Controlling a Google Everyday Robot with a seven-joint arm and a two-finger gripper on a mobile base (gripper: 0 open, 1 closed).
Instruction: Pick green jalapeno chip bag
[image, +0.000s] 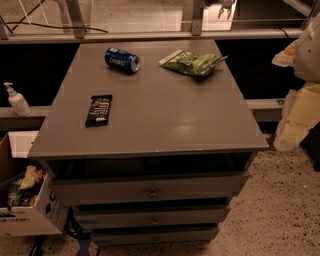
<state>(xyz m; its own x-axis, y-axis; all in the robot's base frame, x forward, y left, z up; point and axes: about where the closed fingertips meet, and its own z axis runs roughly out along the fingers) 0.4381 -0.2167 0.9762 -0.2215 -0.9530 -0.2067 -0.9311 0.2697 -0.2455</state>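
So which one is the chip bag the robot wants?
Look at the grey drawer cabinet, at the far right of its top. The green jalapeno chip bag lies there, crinkly with a pale end, unlike the blue soda can and black candy bar. The gripper hangs beyond, at the picture's right edge.

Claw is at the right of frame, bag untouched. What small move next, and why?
Probably lower the claw toward the green jalapeno chip bag. The claw hangs at the picture's right edge, beyond the right side of the table, well apart from the bag, which lies flat near the far right corner, clear of the blue can.
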